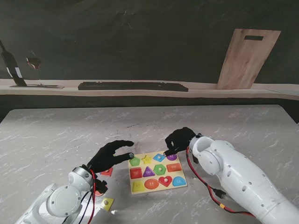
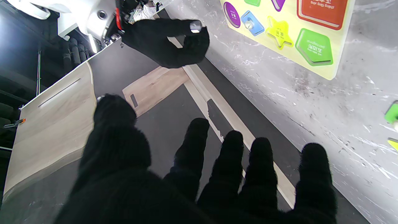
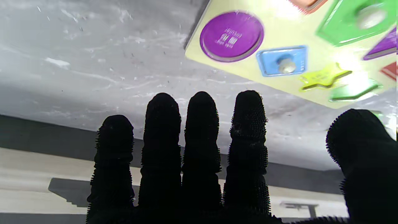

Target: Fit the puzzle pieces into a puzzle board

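The puzzle board (image 1: 157, 171) lies flat on the marble table (image 1: 56, 135), between the two hands and a little nearer to me than either of them. Its recesses hold coloured shapes. The row closest to the hands runs green pentagon (image 1: 135, 161), yellow star (image 1: 146, 159), blue diamond (image 1: 159, 157) and purple circle (image 1: 172, 157).

The left hand (image 1: 110, 155), in a black glove, hovers just left of the board with its fingers spread and stretched out toward the board's far-left corner. One fingertip reaches almost to the green pentagon, and nothing is held in it. In the left wrist view its fingers (image 2: 259, 161) stand apart with open space between them.

The right hand (image 1: 179, 140), also gloved in black, sits at the board's far-right corner. Its fingers are curled downward, with the tips over the edge by the purple circle. In the right wrist view four fingers (image 3: 202, 130) stand side by side with the thumb well apart, and they grip no piece.

Loose pieces lie on the table close to the left wrist. A red piece (image 1: 107, 172) is just beside it, and a yellow piece (image 1: 107, 203) lies nearer to me. Another piece is mostly hidden under the wrist.

Beyond both hands a wooden cutting board (image 1: 248, 58) leans against the dark wall, and a black bar (image 1: 133, 86) rests along the ledge.
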Motion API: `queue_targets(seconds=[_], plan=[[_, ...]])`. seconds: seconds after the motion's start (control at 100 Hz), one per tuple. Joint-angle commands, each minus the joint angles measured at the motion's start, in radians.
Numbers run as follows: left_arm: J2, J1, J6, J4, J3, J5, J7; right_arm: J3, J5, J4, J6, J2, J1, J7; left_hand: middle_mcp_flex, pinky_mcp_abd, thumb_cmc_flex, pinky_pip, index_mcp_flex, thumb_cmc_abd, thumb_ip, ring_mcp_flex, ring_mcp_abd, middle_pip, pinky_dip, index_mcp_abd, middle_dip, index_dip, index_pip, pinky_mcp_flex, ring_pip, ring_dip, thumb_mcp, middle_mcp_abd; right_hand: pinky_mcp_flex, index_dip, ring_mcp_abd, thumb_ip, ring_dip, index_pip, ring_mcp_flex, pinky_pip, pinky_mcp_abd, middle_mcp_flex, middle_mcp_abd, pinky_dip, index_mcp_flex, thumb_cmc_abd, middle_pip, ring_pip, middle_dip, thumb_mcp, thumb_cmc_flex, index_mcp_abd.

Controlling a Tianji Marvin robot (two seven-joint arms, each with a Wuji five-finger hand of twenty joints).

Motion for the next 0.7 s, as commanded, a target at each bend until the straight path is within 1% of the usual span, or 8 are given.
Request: queue_targets(seconds=[0.0, 0.14, 0.28, 0.33, 0.39, 0.5, 0.56, 0.69], plan=[[-0.002, -0.001, 0.006, -0.001, 0.004, -0.006, -0.004, 0.021, 0.019, -0.014, -0.019, 0.032, -0.030, 0.024, 0.009, -0.106, 0.011, 0.008, 0.016, 0.020, 0.025, -0.010, -0.012, -0.018, 0.008, -0.027, -0.008, -0.003, -0.018, -0.014, -0.004, -0.007, -0.023, -0.009, 0.003, -0.020, -0.023, 0.024, -0.013, -0.023, -0.032, 0.000, -0.006, -0.026, -0.023, -0.012, -0.054, -0.029, -0.015, -0.026, -0.011, 0.056, 0.004, -0.022], [-0.001, -0.003, 0.005, 0.002, 0.006, -0.004, -0.007, 0.168, 0.053, -0.058, -0.164, 0.051, -0.116, 0.107, 0.009, -0.105, 0.010, 0.009, 0.016, 0.021, 0.025, -0.011, -0.012, -0.018, 0.008, -0.028, -0.008, -0.003, -0.018, -0.014, -0.005, -0.007, -0.023, -0.012, 0.021, -0.036, -0.049, 0.023, -0.043, -0.041, -0.045, -0.033, -0.031, -0.061, -0.053, -0.029, -0.130, -0.064, -0.050, -0.096, -0.037, 0.140, 0.047, -0.041], [-0.003, -0.006, 0.014, 0.007, 0.008, -0.003, -0.002, 0.291, 0.119, -0.104, -0.246, 0.069, -0.201, 0.217, 0.009, -0.105, 0.011, 0.008, 0.016, 0.020, 0.025, -0.011, -0.012, -0.018, 0.008, -0.027, -0.008, -0.003, -0.018, -0.016, -0.005, -0.007, -0.023, -0.011, 0.046, -0.043, -0.061, 0.020, -0.045, -0.043, -0.048, -0.028, -0.048, -0.082, -0.055, -0.020, -0.160, -0.096, -0.050, -0.105, -0.040, 0.213, 0.092, -0.041], [-0.003, -0.007, 0.017, 0.008, 0.009, -0.003, -0.002, 0.334, 0.123, -0.125, -0.258, 0.074, -0.238, 0.244, 0.009, -0.105, 0.011, 0.009, 0.016, 0.021, 0.025, -0.012, -0.012, -0.017, 0.008, -0.026, -0.008, -0.003, -0.018, -0.015, -0.004, -0.007, -0.023, -0.009, 0.046, -0.047, -0.059, 0.016, -0.043, -0.045, -0.050, -0.029, -0.047, -0.087, -0.055, -0.017, -0.166, -0.109, -0.049, -0.105, -0.040, 0.228, 0.104, -0.041], [-0.003, -0.008, 0.018, 0.010, 0.011, 0.001, -0.001, 0.384, 0.114, -0.137, -0.300, 0.081, -0.272, 0.264, 0.010, -0.105, 0.011, 0.009, 0.017, 0.021, 0.025, -0.011, -0.011, -0.017, 0.009, -0.027, -0.008, -0.003, -0.018, -0.014, -0.004, -0.006, -0.023, -0.009, 0.047, -0.050, -0.064, 0.016, -0.044, -0.044, -0.052, -0.030, -0.048, -0.096, -0.057, -0.013, -0.171, -0.143, -0.054, -0.112, -0.042, 0.262, 0.117, -0.035], [-0.004, -0.015, 0.024, 0.013, 0.018, -0.003, -0.002, 0.477, 0.063, -0.155, -0.376, 0.089, -0.338, 0.263, 0.009, -0.105, 0.012, 0.010, 0.016, 0.021, 0.026, -0.011, -0.012, -0.017, 0.009, -0.026, -0.008, -0.003, -0.018, -0.015, -0.003, -0.006, -0.022, -0.010, 0.043, -0.052, -0.084, 0.004, -0.050, -0.040, -0.071, -0.054, -0.061, -0.135, -0.076, -0.013, -0.193, -0.249, -0.067, -0.142, -0.045, 0.350, 0.162, -0.047], [-0.004, -0.020, 0.028, 0.016, 0.023, -0.004, -0.004, 0.525, 0.022, -0.165, -0.409, 0.090, -0.377, 0.244, 0.009, -0.105, 0.011, 0.010, 0.016, 0.022, 0.025, -0.011, -0.012, -0.017, 0.009, -0.027, -0.008, -0.003, -0.018, -0.015, -0.003, -0.006, -0.023, -0.009, 0.044, -0.052, -0.093, 0.002, -0.052, -0.035, -0.071, -0.060, -0.065, -0.141, -0.082, -0.013, -0.197, -0.283, -0.068, -0.149, -0.044, 0.382, 0.188, -0.056], [-0.004, -0.032, 0.040, 0.025, 0.033, -0.010, -0.009, 0.614, -0.097, -0.193, -0.441, 0.090, -0.461, 0.189, 0.009, -0.106, 0.012, 0.010, 0.016, 0.023, 0.025, -0.012, -0.011, -0.016, 0.009, -0.026, -0.008, -0.003, -0.018, -0.015, -0.003, -0.006, -0.023, -0.010, 0.044, -0.051, -0.097, -0.002, -0.056, -0.029, -0.073, -0.083, -0.064, -0.151, -0.084, -0.020, -0.197, -0.273, -0.074, -0.162, -0.046, 0.395, 0.189, -0.063]])
